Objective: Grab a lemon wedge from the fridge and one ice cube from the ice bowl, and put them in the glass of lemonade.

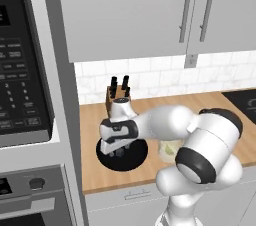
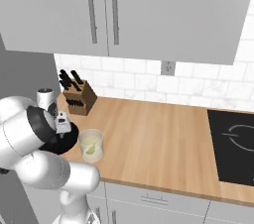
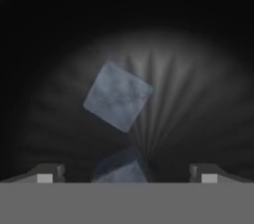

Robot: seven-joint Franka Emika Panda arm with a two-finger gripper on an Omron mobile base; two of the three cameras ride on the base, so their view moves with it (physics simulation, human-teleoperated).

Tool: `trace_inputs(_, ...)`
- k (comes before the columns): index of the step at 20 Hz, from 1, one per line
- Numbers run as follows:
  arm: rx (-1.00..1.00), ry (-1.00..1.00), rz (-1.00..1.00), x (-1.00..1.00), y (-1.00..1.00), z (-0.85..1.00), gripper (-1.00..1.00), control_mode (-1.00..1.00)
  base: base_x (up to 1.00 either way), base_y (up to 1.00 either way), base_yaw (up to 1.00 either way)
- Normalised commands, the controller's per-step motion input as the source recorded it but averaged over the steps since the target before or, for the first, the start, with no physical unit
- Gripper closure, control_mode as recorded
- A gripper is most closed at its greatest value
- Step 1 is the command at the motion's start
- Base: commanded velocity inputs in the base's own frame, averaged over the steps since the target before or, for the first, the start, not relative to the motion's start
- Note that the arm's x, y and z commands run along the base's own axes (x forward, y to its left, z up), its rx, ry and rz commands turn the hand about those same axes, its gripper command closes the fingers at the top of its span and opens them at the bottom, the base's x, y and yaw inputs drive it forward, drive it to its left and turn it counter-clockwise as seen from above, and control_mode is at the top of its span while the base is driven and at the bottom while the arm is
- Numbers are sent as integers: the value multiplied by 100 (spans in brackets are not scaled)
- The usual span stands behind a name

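The wooden counter [image 2: 163, 139] runs along under grey cupboards [image 2: 163, 10]. A black stove top [image 2: 233, 146] sits at its right end, and a knife block [image 1: 114, 95] stands far back by the wall. The round black bowl [image 1: 137, 156] rests on the counter's left part. The glass of lemonade [image 2: 91, 145] stands just right of it. The gripper [image 1: 118, 151] hangs low over the bowl, fingers wide apart and holding nothing. An ice cube [image 3: 118, 96] lies in the bowl between them.
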Motion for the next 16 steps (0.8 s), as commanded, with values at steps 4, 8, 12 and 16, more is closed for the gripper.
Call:
trace_inputs(4,0,0,0,4,0,-16,-100,-100,0,0,0)
trace_inputs(8,0,0,0,1,0,-16,-100,-100,0,0,0)
trace_inputs(12,0,0,0,0,0,-16,-100,-100,0,0,0)
trace_inputs(16,0,0,0,0,0,-18,-100,-100,0,0,0)
